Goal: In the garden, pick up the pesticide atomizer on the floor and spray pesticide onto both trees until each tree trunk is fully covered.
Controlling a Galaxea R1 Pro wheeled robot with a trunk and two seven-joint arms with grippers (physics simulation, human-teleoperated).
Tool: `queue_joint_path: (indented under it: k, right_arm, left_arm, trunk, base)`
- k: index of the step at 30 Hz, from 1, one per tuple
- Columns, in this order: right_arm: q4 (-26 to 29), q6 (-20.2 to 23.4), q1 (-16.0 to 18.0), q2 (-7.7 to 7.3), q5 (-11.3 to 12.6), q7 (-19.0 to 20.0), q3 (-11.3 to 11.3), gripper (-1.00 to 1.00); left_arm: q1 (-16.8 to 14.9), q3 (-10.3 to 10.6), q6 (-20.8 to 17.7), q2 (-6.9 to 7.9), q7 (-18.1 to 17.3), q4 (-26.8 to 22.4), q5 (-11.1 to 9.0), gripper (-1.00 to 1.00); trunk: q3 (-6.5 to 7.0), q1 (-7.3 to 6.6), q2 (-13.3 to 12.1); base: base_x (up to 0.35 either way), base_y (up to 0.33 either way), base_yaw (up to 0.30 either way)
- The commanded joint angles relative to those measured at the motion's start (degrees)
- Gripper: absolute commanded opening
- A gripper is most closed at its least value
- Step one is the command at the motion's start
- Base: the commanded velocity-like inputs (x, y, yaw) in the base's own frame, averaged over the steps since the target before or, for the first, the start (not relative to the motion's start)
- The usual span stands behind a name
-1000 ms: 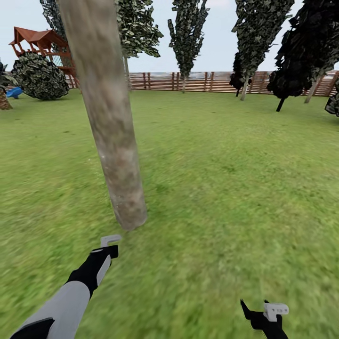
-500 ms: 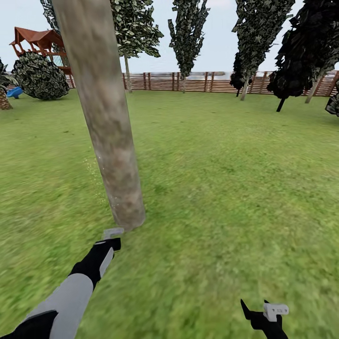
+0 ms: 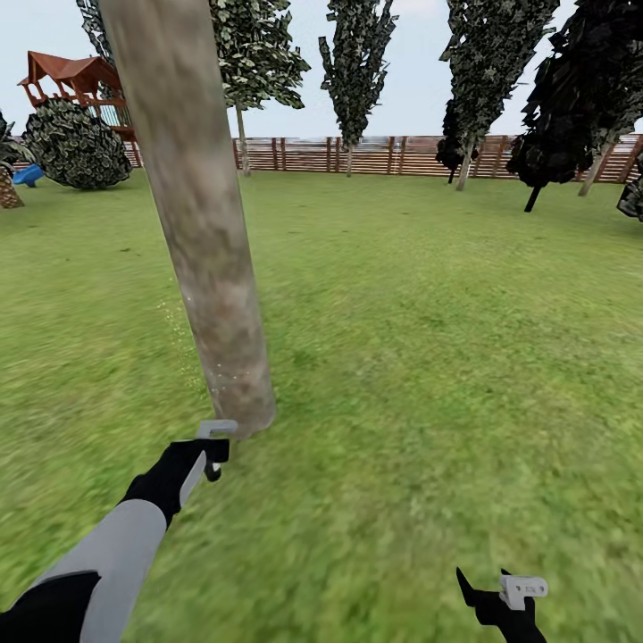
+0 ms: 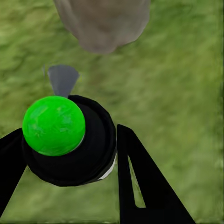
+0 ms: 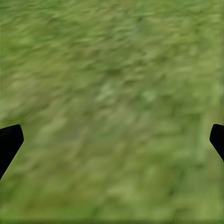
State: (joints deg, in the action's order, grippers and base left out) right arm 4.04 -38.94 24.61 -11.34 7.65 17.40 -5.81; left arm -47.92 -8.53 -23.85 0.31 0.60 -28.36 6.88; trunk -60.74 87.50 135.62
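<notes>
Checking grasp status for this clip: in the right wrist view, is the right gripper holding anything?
No. The right gripper is open, its two dark fingertips far apart at the picture's edges with bare grass between them.

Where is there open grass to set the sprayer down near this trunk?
Bare lawn stretches between the tree trunk, the right gripper and the fence. It is crowded at the trunk's base, where the left gripper holds the atomizer.

Green-capped black atomizer (image 4: 65, 140) between 2 black fingers (image 4: 144, 186), nozzle toward grey trunk base (image 4: 105, 23) on grass (image 4: 182, 93).
</notes>
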Motion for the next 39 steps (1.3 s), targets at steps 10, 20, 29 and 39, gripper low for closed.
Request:
queue_joint_path:
  k: [10,20,29,39]
  right_arm:
    - [0.0,-0.03,0.0,0.0,0.0,0.0,0.0,1.0]
    - [0.0,-0.03,0.0,0.0,0.0,0.0,0.01,1.0]
    - [0.0,0.0,0.0,0.0,0.0,0.0,0.0,1.0]
    - [0.0,-0.04,0.0,0.0,0.0,0.0,-0.03,1.0]
  left_arm:
    - [-5.88,0.12,-7.77,-1.39,-0.92,0.0,0.22,-1.0]
    - [-6.96,0.29,-9.23,0.36,-1.04,-0.36,0.07,-1.0]
    - [-7.25,0.12,-16.28,3.72,-1.13,-8.83,0.06,-1.0]
    - [-7.8,0.44,-18.22,-3.19,-1.13,-9.17,0.15,-1.0]
  trunk:
    - [0.0,0.0,0.0]
    - [0.0,0.0,0.0]
    - [0.0,0.0,0.0]
    - [0.0,0.0,0.0]
  base:
    - [0.0,0.0,0.0]
    - [-0.069,0.0,0.0]
    - [-0.006,0.0,0.0]
    - [0.0,0.0,0.0]
